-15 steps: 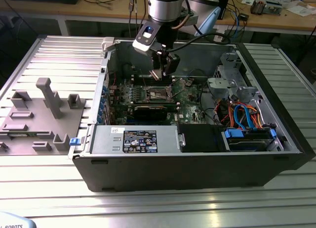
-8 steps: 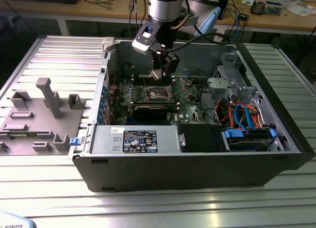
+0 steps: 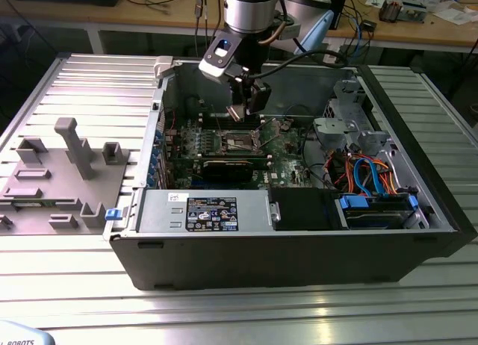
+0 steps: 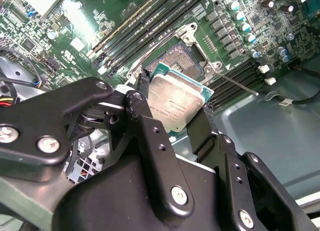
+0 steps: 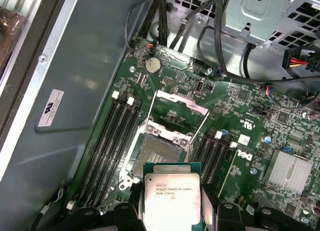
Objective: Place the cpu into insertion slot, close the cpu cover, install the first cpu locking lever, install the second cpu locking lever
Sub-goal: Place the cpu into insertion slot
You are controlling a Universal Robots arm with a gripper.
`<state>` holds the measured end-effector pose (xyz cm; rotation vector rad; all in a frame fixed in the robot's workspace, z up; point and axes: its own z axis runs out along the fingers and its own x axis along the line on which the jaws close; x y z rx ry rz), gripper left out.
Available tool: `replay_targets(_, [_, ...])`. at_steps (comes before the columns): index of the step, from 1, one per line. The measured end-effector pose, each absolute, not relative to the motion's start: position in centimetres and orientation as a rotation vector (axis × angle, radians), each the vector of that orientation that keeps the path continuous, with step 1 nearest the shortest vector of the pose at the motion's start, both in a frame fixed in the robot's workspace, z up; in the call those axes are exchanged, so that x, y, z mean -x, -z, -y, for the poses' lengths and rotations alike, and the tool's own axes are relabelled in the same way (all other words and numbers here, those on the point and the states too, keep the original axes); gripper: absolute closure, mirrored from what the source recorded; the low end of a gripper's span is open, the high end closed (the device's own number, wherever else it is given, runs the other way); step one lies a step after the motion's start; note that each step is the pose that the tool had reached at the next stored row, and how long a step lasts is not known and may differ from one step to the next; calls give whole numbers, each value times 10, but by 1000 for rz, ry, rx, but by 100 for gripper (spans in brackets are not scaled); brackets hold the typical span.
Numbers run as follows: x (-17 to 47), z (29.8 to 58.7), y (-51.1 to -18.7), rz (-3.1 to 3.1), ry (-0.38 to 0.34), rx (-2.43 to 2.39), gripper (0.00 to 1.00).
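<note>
My gripper hangs inside the open computer case, shut on the cpu, a flat square chip with a silvery top. Its black fingers clamp two opposite edges of the chip. The cpu is held slightly tilted just above and beside the insertion slot, whose dark centre lies bare. The insertion slot sits on the green board below the chip. The cpu cover stands swung open beside the slot. Thin wire locking levers are raised along its sides.
Long memory slots flank the socket. A black expansion card and a power supply lie towards the front of the case. A drive cage and cables are at the exterior view's right. A grey fixture tray is outside at the left.
</note>
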<state>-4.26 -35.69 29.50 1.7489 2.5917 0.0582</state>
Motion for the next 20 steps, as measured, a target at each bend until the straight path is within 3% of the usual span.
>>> replay_targets(20, [43,357,-295,-2545,-58,-1815,45])
